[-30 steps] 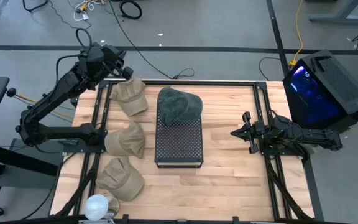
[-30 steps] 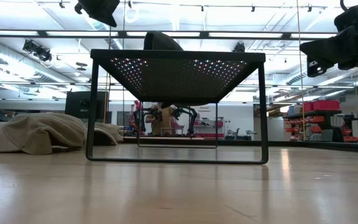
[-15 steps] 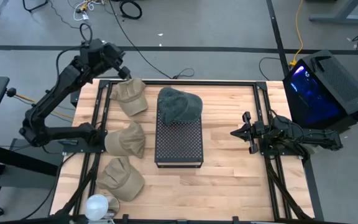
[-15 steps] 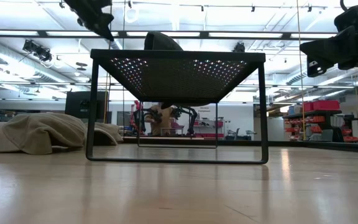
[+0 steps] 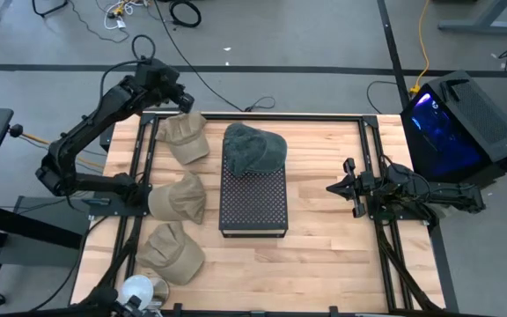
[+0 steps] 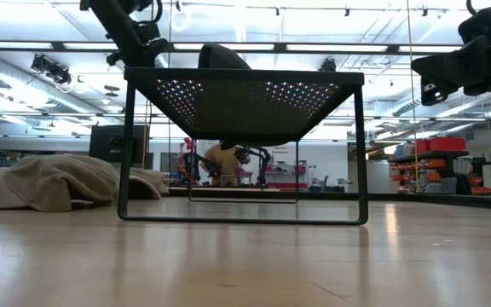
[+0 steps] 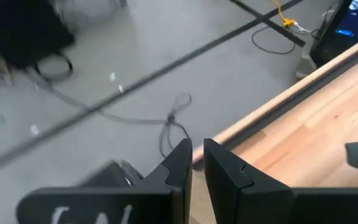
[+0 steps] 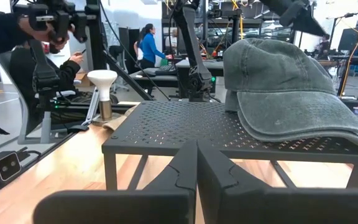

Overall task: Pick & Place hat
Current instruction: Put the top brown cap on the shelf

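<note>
A grey-green hat (image 5: 253, 148) lies on the far end of a black perforated stand (image 5: 253, 207); in the right wrist view the hat (image 8: 284, 87) rests with its brim on the stand's top. Three tan hats lie along the table's left side: far (image 5: 186, 134), middle (image 5: 179, 195) and near (image 5: 172, 251). My left gripper (image 5: 185, 103) hovers over the table's far-left corner, just beyond the far tan hat, with its fingers (image 7: 180, 158) almost together and nothing between them. My right gripper (image 5: 331, 187) waits shut at the right side, level, pointing at the stand.
A white round-headed object (image 5: 139, 291) stands at the near-left corner. A computer case lit blue (image 5: 460, 123) sits beyond the table's right edge. Bare wood lies between the stand and my right gripper. Cables cross the floor past the far edge. People show in the room behind.
My left gripper has swung a little toward the table's right and come down, from beyond the far-left corner to just above the far tan hat's far side. The hats and my right arm have kept still.
</note>
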